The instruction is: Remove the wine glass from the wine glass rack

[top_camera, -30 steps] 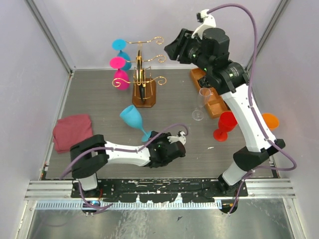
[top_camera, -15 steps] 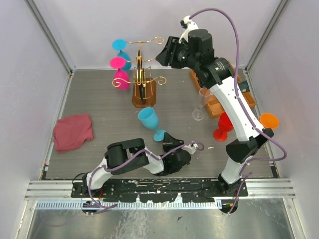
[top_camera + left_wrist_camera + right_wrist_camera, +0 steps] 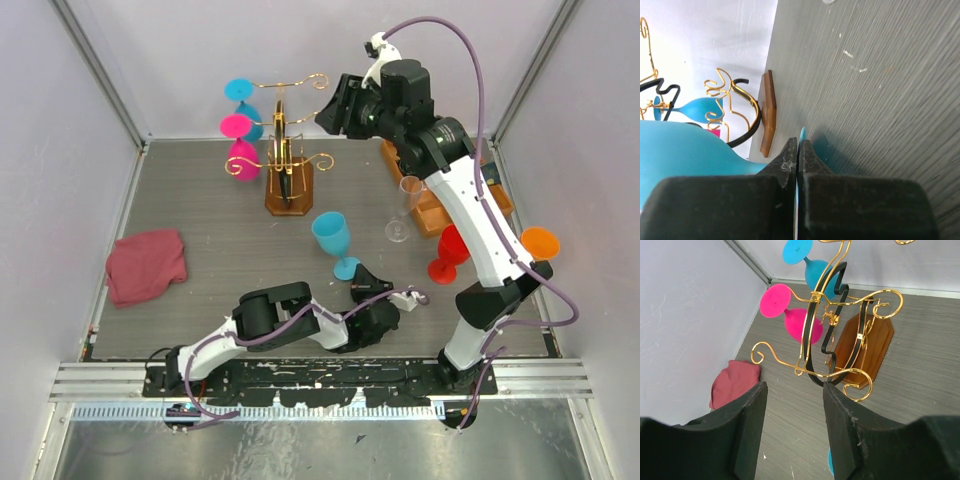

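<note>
Left gripper [image 3: 798, 150]: clamped shut on foot of turquoise wine glass [image 3: 331, 235] | change: glass carried rightward, now mid-table, well apart from wine glass rack [image 3: 288, 160] | right gripper [image 3: 794, 390]: part-open, empty, swung nearer rack | reading: this glass off; pink and blue glasses [image 3: 243, 160] still hung.

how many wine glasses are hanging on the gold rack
2. A blue glass hangs highest on the left side of the rack, a pink glass just below it. None looks hidden.
</note>
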Tool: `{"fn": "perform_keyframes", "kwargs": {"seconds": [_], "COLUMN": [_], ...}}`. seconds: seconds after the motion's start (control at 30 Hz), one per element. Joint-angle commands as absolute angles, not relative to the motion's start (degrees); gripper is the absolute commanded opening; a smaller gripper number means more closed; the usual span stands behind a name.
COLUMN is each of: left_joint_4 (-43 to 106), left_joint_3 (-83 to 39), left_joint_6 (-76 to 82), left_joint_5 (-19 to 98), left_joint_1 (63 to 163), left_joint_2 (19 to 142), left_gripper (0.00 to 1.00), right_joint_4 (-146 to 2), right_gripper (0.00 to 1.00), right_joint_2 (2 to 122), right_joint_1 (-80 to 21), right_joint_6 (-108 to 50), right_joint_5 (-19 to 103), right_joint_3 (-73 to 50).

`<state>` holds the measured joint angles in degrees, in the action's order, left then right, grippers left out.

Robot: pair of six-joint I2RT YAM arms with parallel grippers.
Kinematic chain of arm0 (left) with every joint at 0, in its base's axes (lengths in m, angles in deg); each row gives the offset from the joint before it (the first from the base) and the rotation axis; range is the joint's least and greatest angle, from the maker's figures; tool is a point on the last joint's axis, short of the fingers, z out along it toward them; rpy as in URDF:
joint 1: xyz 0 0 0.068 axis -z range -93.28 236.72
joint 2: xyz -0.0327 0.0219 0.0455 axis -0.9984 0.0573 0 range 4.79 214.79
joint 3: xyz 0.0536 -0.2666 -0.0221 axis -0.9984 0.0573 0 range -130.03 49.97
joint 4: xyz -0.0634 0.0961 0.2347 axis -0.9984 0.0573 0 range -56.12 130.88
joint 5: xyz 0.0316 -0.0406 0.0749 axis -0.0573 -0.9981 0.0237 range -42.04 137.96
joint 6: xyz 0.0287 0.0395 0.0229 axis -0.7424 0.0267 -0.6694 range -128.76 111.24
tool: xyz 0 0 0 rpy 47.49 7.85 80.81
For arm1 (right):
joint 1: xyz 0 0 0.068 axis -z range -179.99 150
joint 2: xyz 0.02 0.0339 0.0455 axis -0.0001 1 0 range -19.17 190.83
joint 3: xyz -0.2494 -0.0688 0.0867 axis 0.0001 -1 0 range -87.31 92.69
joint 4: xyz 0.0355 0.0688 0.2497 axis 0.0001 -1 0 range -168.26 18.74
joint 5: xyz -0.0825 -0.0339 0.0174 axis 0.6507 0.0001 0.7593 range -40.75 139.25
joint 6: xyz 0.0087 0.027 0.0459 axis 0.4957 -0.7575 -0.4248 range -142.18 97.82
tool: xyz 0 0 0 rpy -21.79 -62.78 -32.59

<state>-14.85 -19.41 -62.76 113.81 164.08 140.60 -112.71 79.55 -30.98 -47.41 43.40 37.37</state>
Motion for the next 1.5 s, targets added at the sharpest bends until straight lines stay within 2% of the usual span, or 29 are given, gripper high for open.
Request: {"fn": "perform_keyframes", "kwargs": {"seconds": [0.0, 0.4, 0.93, 1.13, 1.2, 1.3, 1.37, 1.47], "left_joint_4": [-16.8, -8.5, -3.8, -1.6, -0.7, 1.5, 6.9, 15.9], "left_joint_3": [-21.1, -24.0, -25.3, -25.6, -25.0, -22.8, -21.4, -19.7], "left_joint_6": [-60.1, -51.9, -48.8, -46.9, -46.1, -43.7, -38.8, -29.2], "left_joint_5": [108.1, 102.0, 98.8, 97.7, 96.9, 94.6, 91.6, 87.4], "left_joint_1": [164.6, 165.2, 168.0, 170.5, 171.5, 173.5, 174.5, 175.3], "left_joint_2": [144.2, 143.7, 144.2, 143.5, 142.3, 138.3, 133.6, 125.4], "left_gripper": [0.0, 0.1, 0.33, 0.53, 0.63, 0.84, 0.93, 0.97], "right_joint_4": [-111.4, -111.7, -111.7, -111.9, -112.2, -112.3, -112.4, -112.5], "right_gripper": [0.55, 0.54, 0.56, 0.56, 0.56, 0.56, 0.56, 0.56], "right_joint_2": [75.1, 74.9, 73.5, 73.3, 73.3, 73.3, 73.3, 73.5], "right_joint_1": [-30.5, -29.9, -29.1, -28.7, -28.6, -28.5, -28.4, -28.2], "right_joint_6": [-45.8, -45.6, -44.7, -44.6, -44.6, -44.6, -44.5, -44.7], "right_joint_5": [44.1, 43.8, 44.2, 44.6, 44.8, 45.0, 45.1, 45.1], "right_joint_3": [38.6, 38.1, 37.7, 37.8, 38.0, 37.9, 38.0, 37.9]}}
